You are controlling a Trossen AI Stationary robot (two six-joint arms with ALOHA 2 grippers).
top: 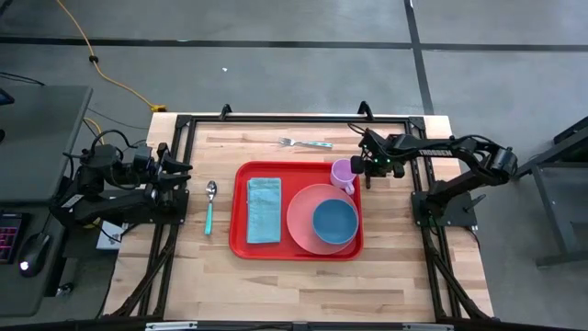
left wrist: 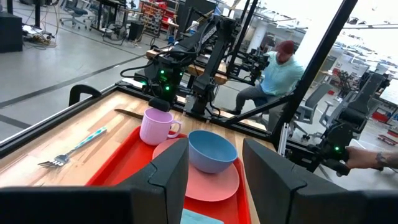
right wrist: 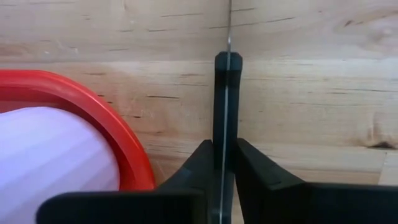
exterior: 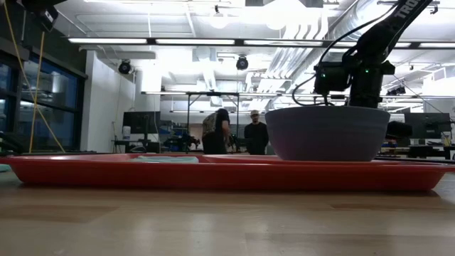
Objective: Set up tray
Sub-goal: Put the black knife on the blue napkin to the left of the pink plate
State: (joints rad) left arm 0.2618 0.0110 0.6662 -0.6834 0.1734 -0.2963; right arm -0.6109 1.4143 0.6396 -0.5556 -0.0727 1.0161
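Note:
The red tray (top: 237,241) lies mid-table. It holds a folded teal napkin (top: 264,210), a pink plate (top: 299,221) with a blue bowl (top: 334,222) on it, and a pink mug (top: 343,173) in its far right corner. My right gripper (right wrist: 224,146) hovers just beyond that corner, next to the mug (right wrist: 50,155), shut on a thin dark knife (right wrist: 227,93). My left gripper (left wrist: 214,168) waits open at the table's left edge (top: 175,175). In the low view the bowl (exterior: 327,134) hides the right fingers. My right gripper pinches the knife between its two fingers (right wrist: 198,163), which come down almost straight. The knife stands on edge in the hold and runs on past the fingertips (right wrist: 227,68) over bare wood beside the tray's corner (right wrist: 134,152). Whether it rests on the table, I cannot tell.
A teal-handled spoon (top: 209,207) lies on the wood left of the tray. A teal-handled fork (top: 306,142) lies near the table's far edge. Bare wood stretches along the near side (top: 303,285). People stand and sit in the room beyond (left wrist: 277,71).

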